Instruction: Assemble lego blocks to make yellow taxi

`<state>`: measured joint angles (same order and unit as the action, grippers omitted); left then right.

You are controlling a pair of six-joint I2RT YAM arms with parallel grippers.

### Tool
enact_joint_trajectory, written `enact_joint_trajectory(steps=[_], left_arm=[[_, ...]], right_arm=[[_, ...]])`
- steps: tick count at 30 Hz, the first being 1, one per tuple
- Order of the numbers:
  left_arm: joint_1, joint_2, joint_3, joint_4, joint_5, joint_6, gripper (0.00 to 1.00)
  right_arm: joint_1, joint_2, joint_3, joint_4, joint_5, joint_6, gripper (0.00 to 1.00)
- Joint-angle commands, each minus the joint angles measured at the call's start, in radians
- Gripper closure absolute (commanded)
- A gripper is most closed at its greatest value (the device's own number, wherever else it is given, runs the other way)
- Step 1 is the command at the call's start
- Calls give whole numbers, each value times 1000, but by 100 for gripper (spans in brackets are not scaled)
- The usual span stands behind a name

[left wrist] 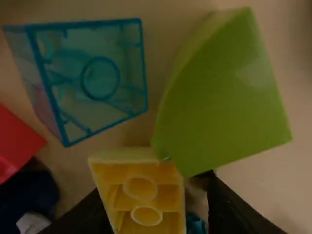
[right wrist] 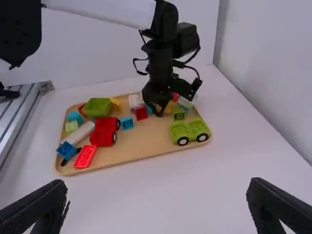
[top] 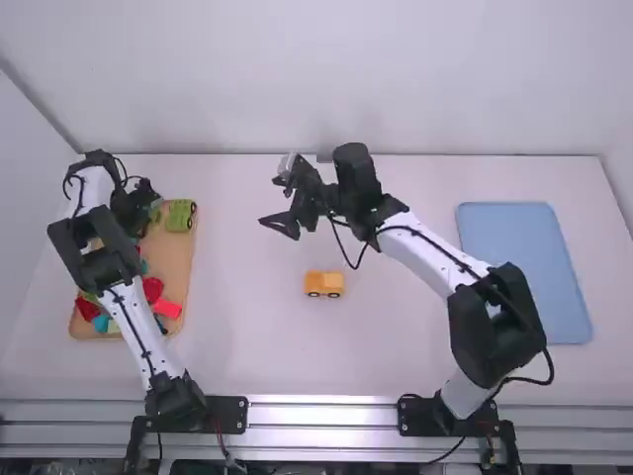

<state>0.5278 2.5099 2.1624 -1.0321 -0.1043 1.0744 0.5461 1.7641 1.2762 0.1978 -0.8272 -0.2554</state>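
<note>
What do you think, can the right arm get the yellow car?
Probably yes: the right claw is open, and the yellow car sits by itself on the table, with nothing seeming to block it.

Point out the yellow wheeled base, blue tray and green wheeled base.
Yellow wheeled base point(top: 322, 281): high view, body above wheels.
Blue tray point(top: 524, 272): high view, bare middle.
Green wheeled base point(right wrist: 181, 130): right wrist view, body above wheel.

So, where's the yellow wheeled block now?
In the high view, the yellow wheeled block stands between the tan tray and the blue tray, nearer the camera than the right gripper.
</note>
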Motion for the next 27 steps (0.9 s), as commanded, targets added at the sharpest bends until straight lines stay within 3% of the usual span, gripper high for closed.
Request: enact_joint_trajectory(steps=[1, 11, 15, 25, 27], left_arm=[[10, 9, -10, -6, 6, 13, 54], [8, 9, -10, -18, -20, -43, 68], [8, -5, -10, -36, -8, -98, 67], [40, -197, -11, -97, 240, -221, 86], [48, -254, -17, -136, 356, -183, 89]], right_arm=[[-3, -18, 34, -2, -2, 5, 2], [-3, -18, 34, -5, -2, 5, 2], [-4, -18, 34, -5, 7, 6, 2], [-5, -18, 34, -2, 51, 20, 2], [-6, -18, 34, -4, 51, 20, 2]])
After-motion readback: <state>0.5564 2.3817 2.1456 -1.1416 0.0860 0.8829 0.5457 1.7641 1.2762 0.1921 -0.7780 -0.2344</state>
